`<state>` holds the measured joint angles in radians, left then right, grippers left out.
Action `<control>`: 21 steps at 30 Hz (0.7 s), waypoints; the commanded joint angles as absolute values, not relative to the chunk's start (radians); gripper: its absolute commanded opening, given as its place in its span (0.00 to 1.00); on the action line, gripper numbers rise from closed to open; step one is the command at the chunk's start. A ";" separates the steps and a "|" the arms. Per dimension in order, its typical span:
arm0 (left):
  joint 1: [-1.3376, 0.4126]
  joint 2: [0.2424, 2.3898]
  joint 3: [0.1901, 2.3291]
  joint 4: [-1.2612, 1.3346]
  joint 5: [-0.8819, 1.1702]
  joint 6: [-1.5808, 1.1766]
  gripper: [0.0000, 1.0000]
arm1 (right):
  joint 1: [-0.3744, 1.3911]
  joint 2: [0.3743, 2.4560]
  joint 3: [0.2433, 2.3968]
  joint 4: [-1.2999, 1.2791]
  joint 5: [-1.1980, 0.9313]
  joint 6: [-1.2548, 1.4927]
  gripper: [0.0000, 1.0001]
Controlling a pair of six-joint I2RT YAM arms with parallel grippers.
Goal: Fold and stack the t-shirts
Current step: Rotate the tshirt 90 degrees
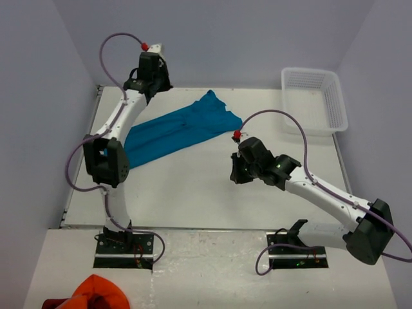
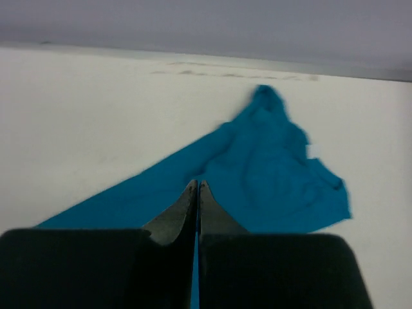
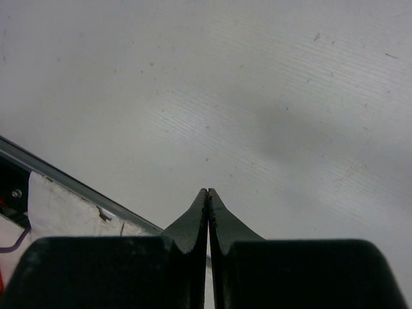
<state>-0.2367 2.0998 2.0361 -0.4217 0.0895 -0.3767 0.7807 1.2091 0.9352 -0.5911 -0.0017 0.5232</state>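
Looks like you're at the very start here. The teal t-shirt (image 1: pixel 177 129) lies rumpled and unfolded on the far-left part of the counter (image 1: pixel 212 193). Your left end effector (image 2: pixel 197 188) sits right by it, pinched closed with nothing in it. The right end effector (image 3: pixel 207 193) is closed too, apart from the shirt. I'd guess the next move is to open both and grab the shirt's edges to spread it flat.

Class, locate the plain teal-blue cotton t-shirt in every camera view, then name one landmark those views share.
Top external: the teal-blue t-shirt lies diagonally, upper centre-left.
Left wrist: it fills the centre, running down to the lower left.
Right wrist: not in it.
Shared landmark: the white table, seen in all three.
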 commanded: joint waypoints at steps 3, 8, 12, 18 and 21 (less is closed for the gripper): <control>-0.198 1.930 1.737 -0.736 -0.577 -0.398 0.00 | 0.784 1.144 1.008 -0.621 0.023 0.511 0.00; -0.181 1.896 1.613 -0.791 -0.558 -0.538 0.00 | 0.790 1.079 0.982 -0.617 0.006 0.502 0.00; -0.179 1.887 1.534 -0.822 -0.588 -0.595 0.00 | 0.792 1.045 0.940 -0.609 0.006 0.497 0.00; -0.181 1.835 1.353 -0.755 -0.479 -0.643 0.00 | 0.792 1.011 0.911 -0.598 -0.026 0.489 0.00; -0.186 1.821 1.280 -0.724 -0.462 -0.663 0.00 | 0.792 0.983 0.904 -0.603 -0.028 0.486 0.00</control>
